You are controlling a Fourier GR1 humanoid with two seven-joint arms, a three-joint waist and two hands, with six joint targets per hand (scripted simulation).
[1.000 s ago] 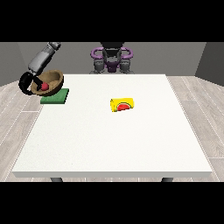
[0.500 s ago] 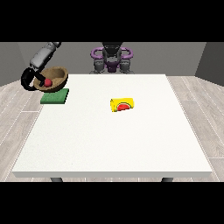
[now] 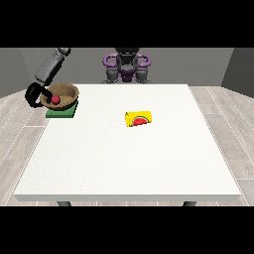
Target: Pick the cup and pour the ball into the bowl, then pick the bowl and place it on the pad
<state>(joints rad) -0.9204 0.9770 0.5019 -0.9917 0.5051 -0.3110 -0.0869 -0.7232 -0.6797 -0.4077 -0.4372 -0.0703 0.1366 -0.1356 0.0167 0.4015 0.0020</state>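
White table (image 3: pixel 149 163), bowl (image 3: pixel 62 94) on pad (image 3: pixel 60 112)

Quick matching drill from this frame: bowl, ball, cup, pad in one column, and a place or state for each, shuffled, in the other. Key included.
1. bowl
2. ball
3. cup
4. pad

A. lying on its side mid-table
B. inside the bowl
C. green, under the bowl at the table's left edge
D. brown, on the pad, with the hand at the view's left at its rim

Pairs: 1-D, 2-B, 3-A, 4-C
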